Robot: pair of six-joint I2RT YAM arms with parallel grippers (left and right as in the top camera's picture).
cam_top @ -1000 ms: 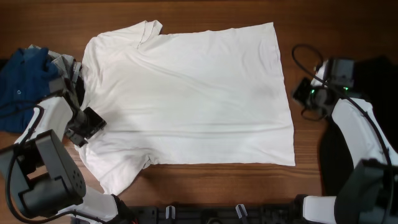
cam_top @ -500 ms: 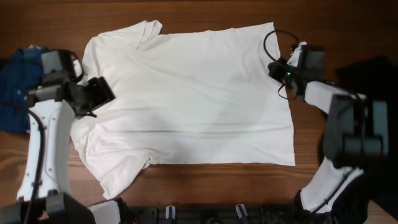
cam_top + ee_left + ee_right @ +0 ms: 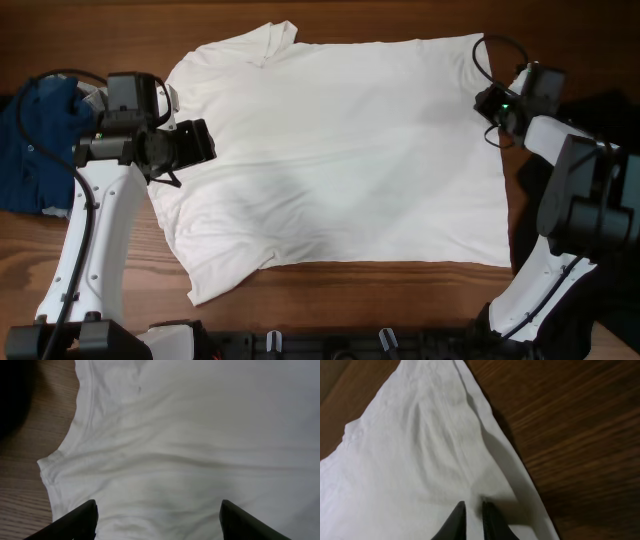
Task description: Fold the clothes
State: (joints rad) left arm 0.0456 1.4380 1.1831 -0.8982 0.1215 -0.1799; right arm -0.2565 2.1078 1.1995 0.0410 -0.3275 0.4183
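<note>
Wooden table (image 3: 330, 18): white T-shirt (image 3: 340, 150) spread flat, centre. Left gripper (image 3: 157, 512): jaws wide apart, empty, above T-shirt near one edge. Right gripper (image 3: 472, 510): fingers nearly together, pinching T-shirt's hem edge.

1. T-shirt (image 3: 340, 150): white cloth, matt, softly creased; stitched hem ridge just beside right claw (image 3: 471, 515).
2. Surface (image 3: 400, 300): brown wood, clear grain, slight sheen beside right claw.
3. Left claw (image 3: 160, 525): black, matt, looks plastic.
4. Arm shells (image 3: 100, 230) behind each claw: white, smooth, glossy plastic.
5. Blue cloth (image 3: 35, 130) behind left claw: matt, crumpled.
</note>
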